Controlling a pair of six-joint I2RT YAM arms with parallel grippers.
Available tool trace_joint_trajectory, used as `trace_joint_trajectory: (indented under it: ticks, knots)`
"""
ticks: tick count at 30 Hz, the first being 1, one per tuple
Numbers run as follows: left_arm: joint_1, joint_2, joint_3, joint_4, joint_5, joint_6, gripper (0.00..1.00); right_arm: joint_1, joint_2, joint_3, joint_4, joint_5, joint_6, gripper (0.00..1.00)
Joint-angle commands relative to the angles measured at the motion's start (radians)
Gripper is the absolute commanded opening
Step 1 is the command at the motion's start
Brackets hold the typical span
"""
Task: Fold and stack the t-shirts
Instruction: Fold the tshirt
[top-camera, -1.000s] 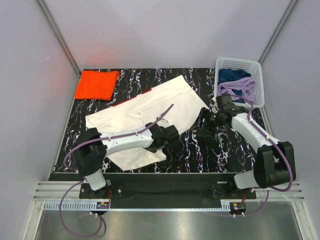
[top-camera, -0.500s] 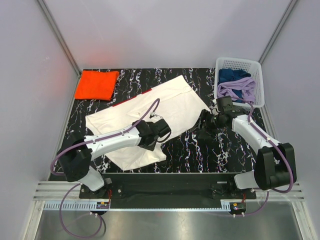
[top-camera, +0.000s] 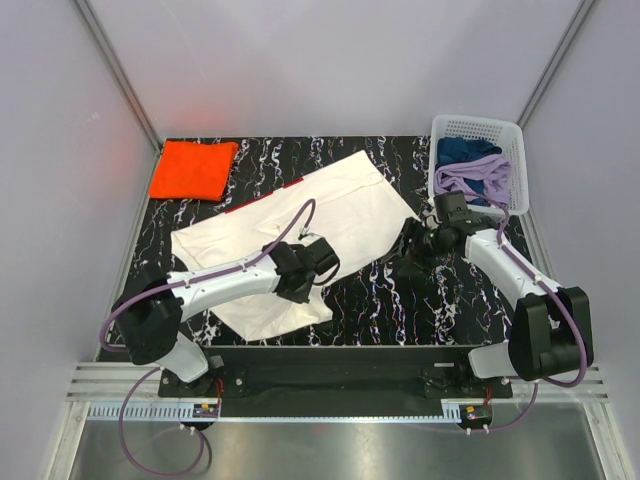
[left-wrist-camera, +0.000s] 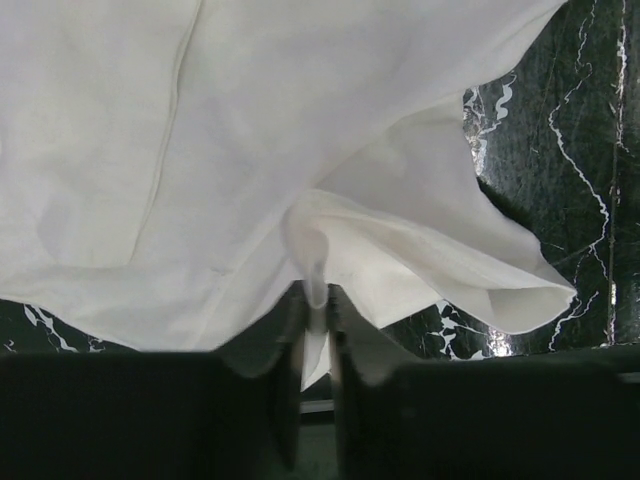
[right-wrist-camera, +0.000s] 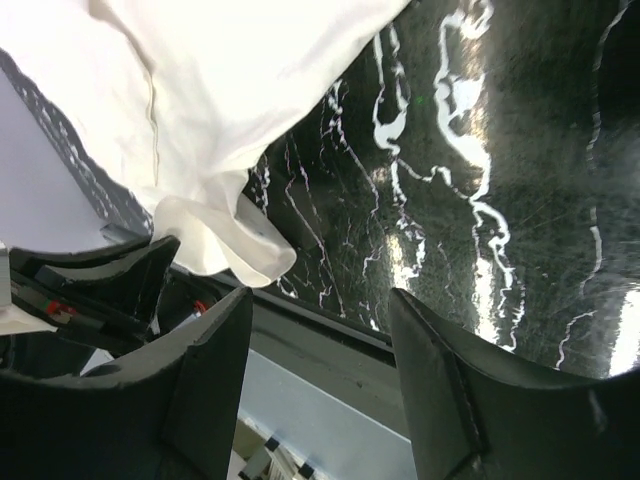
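Left hand (left-wrist-camera: 315, 305) pinches white t-shirt (left-wrist-camera: 200, 150) edge

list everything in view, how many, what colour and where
white shirt: 1, white with a red edge, spread across the table middle
orange shirt: 1, orange, folded, far left corner
basket: 1, white, far right corner
blue cloth: 1, dark blue, in the basket
purple cloth: 1, lilac, in the basket, near side
table: 1, black with white veins
arms: 2, white and black, bases at the near edge
left tool: 1, black, shut on a white shirt fold
right tool: 1, black, open, by the white shirt's right edge
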Motion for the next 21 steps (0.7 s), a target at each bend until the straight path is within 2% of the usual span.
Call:
trace_joint_trajectory:
  ticks: [1,5,10,14,21]
  knots:
    - [0.007,-0.028,0.011,0.007,-0.012,-0.004,0.08,-0.027,0.001,0.073,-0.002,0.090,0.016,0.63]
    - [0.007,-0.092,0.017,-0.022,-0.049,-0.015,0.00,-0.112,0.045,0.088,0.033,0.257,0.096,0.52]
    - [0.005,-0.219,-0.061,0.022,-0.012,-0.024,0.00,-0.130,0.116,0.131,0.180,0.454,0.139,0.40]
    - [0.005,-0.324,-0.129,0.065,0.032,-0.035,0.00,-0.147,0.199,0.170,0.229,0.587,0.124,0.39]
    - [0.005,-0.494,-0.213,0.116,0.082,-0.069,0.00,-0.192,0.338,0.249,0.283,0.608,0.058,0.48]
